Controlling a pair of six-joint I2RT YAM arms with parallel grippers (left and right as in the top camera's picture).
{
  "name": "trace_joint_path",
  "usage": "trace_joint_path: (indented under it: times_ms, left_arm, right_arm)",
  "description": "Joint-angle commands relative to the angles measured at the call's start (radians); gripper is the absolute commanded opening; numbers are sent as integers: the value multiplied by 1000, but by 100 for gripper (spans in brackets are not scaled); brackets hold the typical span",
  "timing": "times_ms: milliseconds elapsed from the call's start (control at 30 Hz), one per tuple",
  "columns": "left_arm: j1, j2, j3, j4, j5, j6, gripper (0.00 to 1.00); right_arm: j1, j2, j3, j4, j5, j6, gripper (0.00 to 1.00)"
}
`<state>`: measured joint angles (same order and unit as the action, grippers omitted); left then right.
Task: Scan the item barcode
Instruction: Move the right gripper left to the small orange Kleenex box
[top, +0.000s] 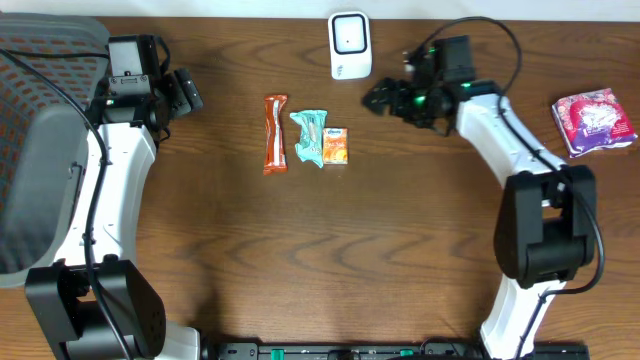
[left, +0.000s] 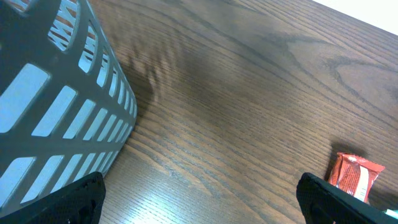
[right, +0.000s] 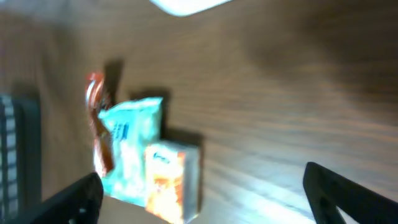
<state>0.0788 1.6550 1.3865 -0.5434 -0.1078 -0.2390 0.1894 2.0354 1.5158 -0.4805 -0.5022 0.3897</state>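
Note:
A white barcode scanner (top: 350, 45) stands at the table's back middle; its white edge shows as the scanner (right: 186, 5) at the top of the right wrist view. Three items lie in a row in front of it: a red-orange bar (top: 275, 133), a teal packet (top: 310, 137) and a small orange box (top: 336, 146). My right gripper (top: 382, 97) hangs open beside the scanner, right of the row, with nothing held. In its blurred wrist view the orange box (right: 174, 180) and teal packet (right: 130, 146) lie ahead of the right gripper (right: 208, 193). My left gripper (top: 187, 90) is open and empty at the back left.
A grey slatted basket (top: 40, 150) fills the left edge, also seen as the basket (left: 56, 106) beside the left gripper (left: 199, 211). The red bar (left: 353, 177) shows at that view's right. A purple packet (top: 595, 122) lies at the far right.

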Motion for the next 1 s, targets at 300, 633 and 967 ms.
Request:
trace_joint_path:
  times_ms: [300, 633, 967]
  left_arm:
    - [4, 5, 5, -2, -9, -9, 98]
    - [4, 5, 5, -2, -9, -9, 98]
    - [4, 5, 5, -2, -9, -9, 98]
  right_arm:
    - [77, -8, 8, -37, 113, -5, 99]
    - [141, -4, 6, -37, 166, -2, 62]
    - [224, -4, -8, -35, 309, 102, 45]
